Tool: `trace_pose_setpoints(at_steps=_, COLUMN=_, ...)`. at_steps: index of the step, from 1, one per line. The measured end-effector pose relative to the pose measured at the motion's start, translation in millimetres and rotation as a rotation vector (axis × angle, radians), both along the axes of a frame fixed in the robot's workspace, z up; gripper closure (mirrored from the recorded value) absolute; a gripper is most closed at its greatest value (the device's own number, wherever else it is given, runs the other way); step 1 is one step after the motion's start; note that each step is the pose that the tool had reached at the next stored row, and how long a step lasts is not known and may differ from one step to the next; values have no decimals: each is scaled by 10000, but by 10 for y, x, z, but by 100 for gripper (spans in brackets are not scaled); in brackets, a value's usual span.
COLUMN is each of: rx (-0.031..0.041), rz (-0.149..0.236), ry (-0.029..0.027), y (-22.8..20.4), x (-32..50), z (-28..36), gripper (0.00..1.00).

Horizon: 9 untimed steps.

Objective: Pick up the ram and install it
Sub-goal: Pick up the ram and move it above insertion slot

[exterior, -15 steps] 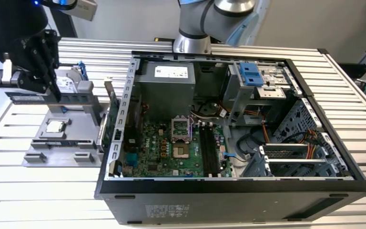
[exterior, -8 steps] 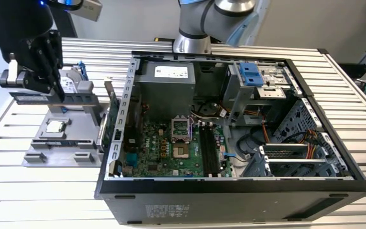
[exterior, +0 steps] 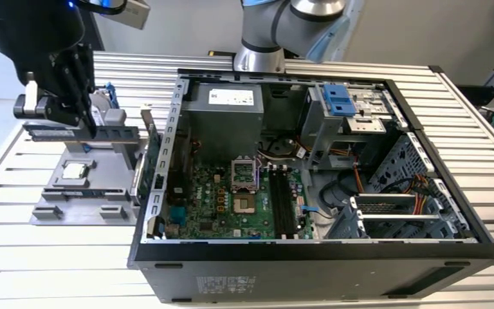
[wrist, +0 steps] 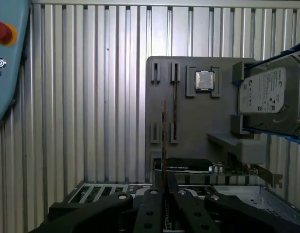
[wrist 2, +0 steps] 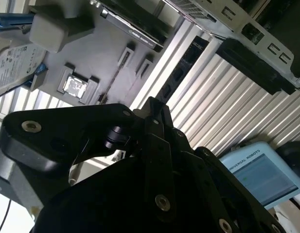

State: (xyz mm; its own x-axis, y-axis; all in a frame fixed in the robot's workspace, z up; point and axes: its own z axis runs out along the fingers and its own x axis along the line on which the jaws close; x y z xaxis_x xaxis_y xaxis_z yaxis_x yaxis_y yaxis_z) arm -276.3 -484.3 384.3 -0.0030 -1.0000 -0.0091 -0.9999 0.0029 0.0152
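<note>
tool [wrist: 164, 190] clamps ram [wrist: 164, 138], edge-on in the first wrist view.

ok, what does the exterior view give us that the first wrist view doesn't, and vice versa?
Exterior view adds: inside the open case, the motherboard with its memory slots, and the arm's base beyond the case.
First wrist view adds: a red button on a pale blue pendant, and the ram seen edge-on between the fingers.
Both: the gripper shut on the ram, held above the grey tray, with the processor in its pocket.
</note>
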Motion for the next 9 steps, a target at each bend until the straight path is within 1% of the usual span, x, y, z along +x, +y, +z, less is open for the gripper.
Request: trace_pose_setpoints(at_steps=9, rx=-5, rz=0, ry=1, y=0, x=156, z=0, gripper=100)
